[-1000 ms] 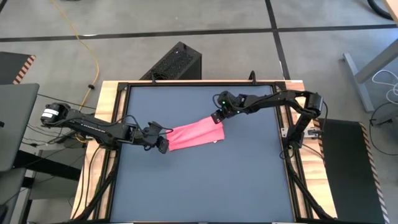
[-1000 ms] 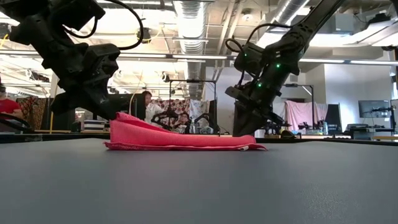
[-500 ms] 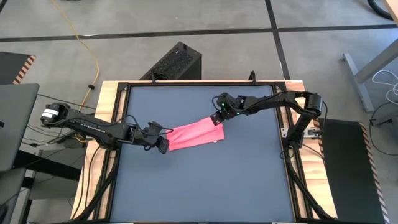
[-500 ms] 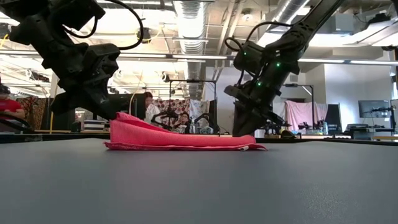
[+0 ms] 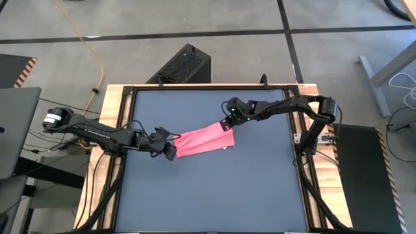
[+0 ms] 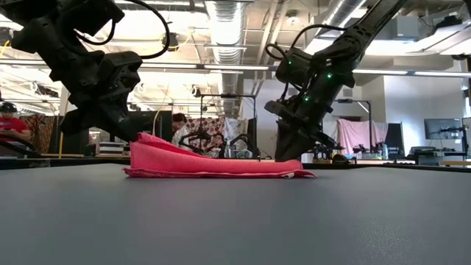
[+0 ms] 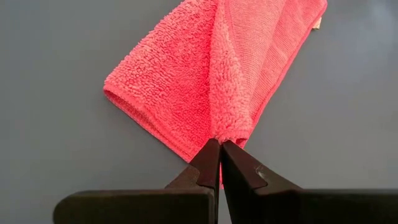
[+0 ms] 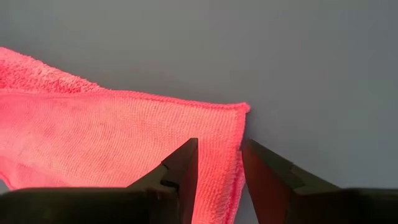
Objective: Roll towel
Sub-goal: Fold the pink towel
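Note:
The pink towel [image 5: 204, 140] lies folded into a long strip across the middle of the dark grey table [image 5: 214, 195], slanting from near left to far right. My left gripper [image 5: 171, 151] is shut on the towel's left end, which stands raised [image 6: 145, 141] while the rest lies flat. My right gripper [image 8: 217, 168] is open at the towel's right end. Its two fingers stand either side of the towel's end edge [image 8: 239, 155], close to the far corner [image 8: 245, 107]. My left gripper pinches the tip of the towel's left end [image 7: 227, 132] between its two fingertips, where several layers bunch together. The fingers come slanting down from the table's left. That end is lifted a little; the rest of the towel lies slack on the table. My right gripper: whether its fingertips touch the towel cannot be told.
A black box [image 5: 182, 65] stands on the floor past the table's far edge, with a yellow cable [image 5: 97, 58] beside it. The table's near half [image 5: 214, 201] is bare grey surface. A person [image 6: 9, 121] shows in the room behind.

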Action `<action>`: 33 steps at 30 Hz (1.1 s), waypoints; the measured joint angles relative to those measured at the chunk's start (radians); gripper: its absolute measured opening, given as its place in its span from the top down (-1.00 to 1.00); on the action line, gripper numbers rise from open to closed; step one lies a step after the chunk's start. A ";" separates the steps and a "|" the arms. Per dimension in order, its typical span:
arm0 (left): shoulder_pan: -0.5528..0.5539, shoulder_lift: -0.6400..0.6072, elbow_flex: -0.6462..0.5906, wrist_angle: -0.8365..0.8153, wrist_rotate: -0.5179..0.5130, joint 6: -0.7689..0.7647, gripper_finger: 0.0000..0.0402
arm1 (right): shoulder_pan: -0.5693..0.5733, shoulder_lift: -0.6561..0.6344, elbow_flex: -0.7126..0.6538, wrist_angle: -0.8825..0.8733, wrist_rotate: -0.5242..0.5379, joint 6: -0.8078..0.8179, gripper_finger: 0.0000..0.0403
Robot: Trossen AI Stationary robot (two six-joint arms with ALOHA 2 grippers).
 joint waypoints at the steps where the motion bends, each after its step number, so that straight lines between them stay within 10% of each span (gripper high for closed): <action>1: 0.000 0.000 0.000 0.000 0.000 0.000 1.00 | 0.002 0.000 0.000 0.000 0.000 0.000 0.30; 24: 0.000 0.000 0.000 0.009 0.005 0.000 1.00 | -0.014 0.080 0.001 0.101 -0.047 0.036 0.93; 33: -0.001 0.000 0.000 0.008 0.005 0.001 1.00 | -0.054 0.083 0.001 0.111 -0.111 0.036 0.16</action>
